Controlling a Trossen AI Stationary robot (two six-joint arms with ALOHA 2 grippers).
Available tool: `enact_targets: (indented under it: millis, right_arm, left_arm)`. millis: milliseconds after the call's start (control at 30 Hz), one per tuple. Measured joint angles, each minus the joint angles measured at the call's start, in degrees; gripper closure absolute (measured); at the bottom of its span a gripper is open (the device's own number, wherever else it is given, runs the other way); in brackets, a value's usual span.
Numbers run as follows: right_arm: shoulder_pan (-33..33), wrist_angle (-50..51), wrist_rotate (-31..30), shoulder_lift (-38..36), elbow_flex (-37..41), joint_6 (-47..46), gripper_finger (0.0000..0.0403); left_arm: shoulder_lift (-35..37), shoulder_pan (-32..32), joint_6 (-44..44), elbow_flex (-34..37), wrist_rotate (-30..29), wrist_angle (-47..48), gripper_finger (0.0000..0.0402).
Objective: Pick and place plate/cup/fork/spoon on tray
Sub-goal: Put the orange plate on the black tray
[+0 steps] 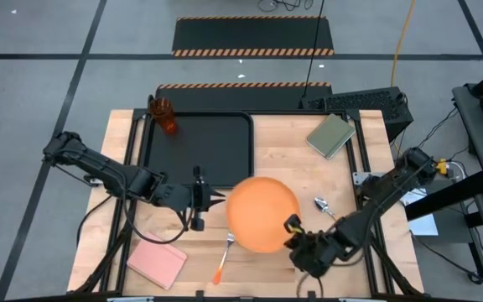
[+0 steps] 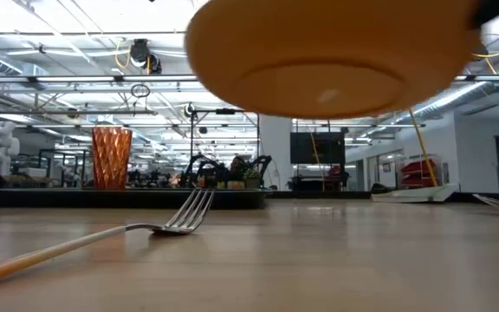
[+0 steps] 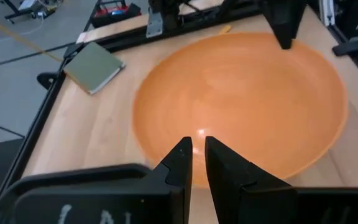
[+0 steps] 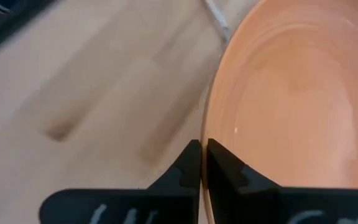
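Note:
The orange plate (image 1: 261, 214) is in the air over the table's middle, just right of the black tray (image 1: 198, 149). The low view shows its underside (image 2: 327, 61) well above the wood. My right gripper (image 1: 294, 226) is shut on it. My left gripper (image 1: 216, 199) is slightly open, its tips at the plate's left rim (image 3: 160, 155). The orange cup (image 1: 165, 116) stands on its base in the tray's far left corner. The fork (image 1: 223, 258) lies flat on the table near the front edge. The spoon (image 1: 324, 205) lies right of the plate. My right gripper pinches the plate's rim (image 4: 209, 127) on its near right side between its two fingers. The fingers come steeply down from the table's near right. The plate is lifted clear of the table, tilted a little, hollow side up. My left gripper's tips stand over the plate's left rim; I cannot tell whether they touch it.
An olive-green pad (image 1: 331, 134) lies at the table's far right. A pink pad (image 1: 158, 262) lies at the near left. Bare wood lies between the tray and the olive pad.

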State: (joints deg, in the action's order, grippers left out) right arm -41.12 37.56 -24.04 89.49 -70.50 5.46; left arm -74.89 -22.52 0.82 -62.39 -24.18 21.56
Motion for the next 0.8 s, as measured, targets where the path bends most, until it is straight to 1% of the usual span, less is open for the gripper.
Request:
enact_targets:
  millis: [133,267,400,533,700,800]
  right_arm:
    - [4.9,-1.4,0.6,0.0,-0.3,5.6,0.0403]
    - [10.2,-3.7,5.6,0.0,-0.3,11.3,0.0403]
    - [15.9,-6.3,10.0,0.0,-0.3,17.8,0.0403]
    - [21.8,-9.8,14.1,0.0,-0.3,24.3,0.0403]
    - [28.9,-14.8,19.5,0.0,-0.3,32.5,0.0403]
    - [32.3,-17.9,21.4,0.0,-0.3,36.7,0.0403]
  left_arm:
    - [1.5,-0.1,-1.5,0.0,-0.2,3.6,0.0353]
    - [1.9,-0.1,-3.8,0.0,-0.5,7.7,0.0353]
    - [2.3,-0.8,-5.8,0.0,-2.0,11.6,0.0353]
    - [2.8,-0.9,-7.6,0.0,-5.0,15.1,0.0353]
    - [4.0,-0.9,-9.0,0.0,-9.3,16.1,0.0353]
    - [5.7,-1.3,-9.7,0.0,-12.3,16.3,0.0353]
